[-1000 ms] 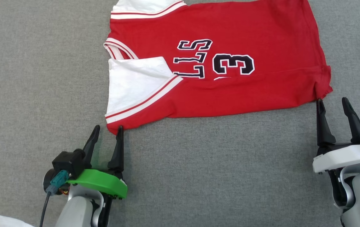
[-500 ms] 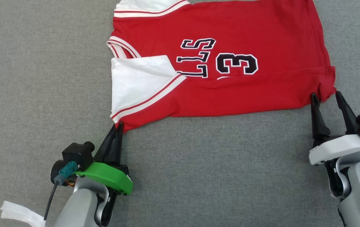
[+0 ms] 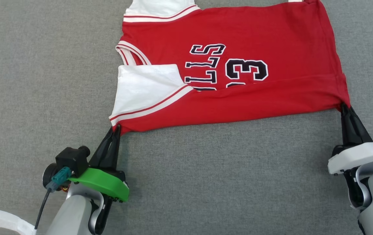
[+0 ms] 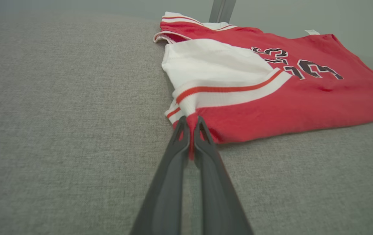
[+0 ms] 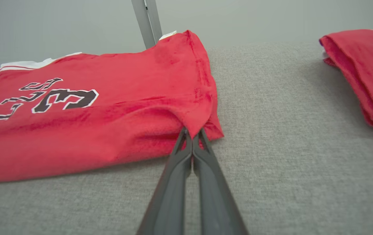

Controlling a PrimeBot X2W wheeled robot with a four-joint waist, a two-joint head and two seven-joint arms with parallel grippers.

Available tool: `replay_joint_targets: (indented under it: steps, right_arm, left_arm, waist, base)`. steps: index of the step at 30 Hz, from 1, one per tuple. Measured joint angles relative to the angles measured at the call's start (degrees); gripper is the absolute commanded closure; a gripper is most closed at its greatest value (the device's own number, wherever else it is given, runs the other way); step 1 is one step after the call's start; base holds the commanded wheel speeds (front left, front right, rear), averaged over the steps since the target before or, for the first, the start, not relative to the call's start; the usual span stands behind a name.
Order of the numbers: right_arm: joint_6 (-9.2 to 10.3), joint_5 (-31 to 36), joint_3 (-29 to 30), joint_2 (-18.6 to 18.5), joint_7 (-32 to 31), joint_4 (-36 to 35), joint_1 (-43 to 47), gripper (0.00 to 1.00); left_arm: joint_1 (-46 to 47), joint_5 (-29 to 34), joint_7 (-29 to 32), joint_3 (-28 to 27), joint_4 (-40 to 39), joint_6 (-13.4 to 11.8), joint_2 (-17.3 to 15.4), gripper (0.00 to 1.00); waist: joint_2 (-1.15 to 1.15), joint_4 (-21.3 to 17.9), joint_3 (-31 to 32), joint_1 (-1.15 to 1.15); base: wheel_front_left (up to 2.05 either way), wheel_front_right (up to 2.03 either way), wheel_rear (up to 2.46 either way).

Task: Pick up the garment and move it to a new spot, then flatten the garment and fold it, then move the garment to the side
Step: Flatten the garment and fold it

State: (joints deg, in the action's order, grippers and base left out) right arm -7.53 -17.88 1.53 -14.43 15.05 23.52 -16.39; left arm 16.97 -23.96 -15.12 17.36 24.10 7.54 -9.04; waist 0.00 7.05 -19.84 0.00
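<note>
The red jersey (image 3: 255, 94) lies flat on the grey surface (image 3: 206, 179). Its long axis runs across the head view, neck toward the robot's left, hem toward its right. The left gripper (image 3: 117, 128) is clamped on the near shoulder corner, and the right gripper (image 3: 343, 106) on the near hem corner.

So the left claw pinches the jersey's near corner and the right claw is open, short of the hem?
No: the right claw is shut on the jersey at the hem, as the right wrist view shows. The left claw does pinch its corner.
</note>
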Motion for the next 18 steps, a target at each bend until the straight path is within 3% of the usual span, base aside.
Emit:
replay_joint_targets:
  steps: [18]
  right_arm:
    - [0.00,-7.0,-0.9,-5.3,0.0,-6.2,13.9,1.00]
  left_arm:
    - [-11.0,-0.9,0.0,4.0,-8.6,0.0,-5.7,1.00]
  waist:
    - [0.00,-2.0,3.5,0.00]
  base:
    - [0.00,0.00,0.00]
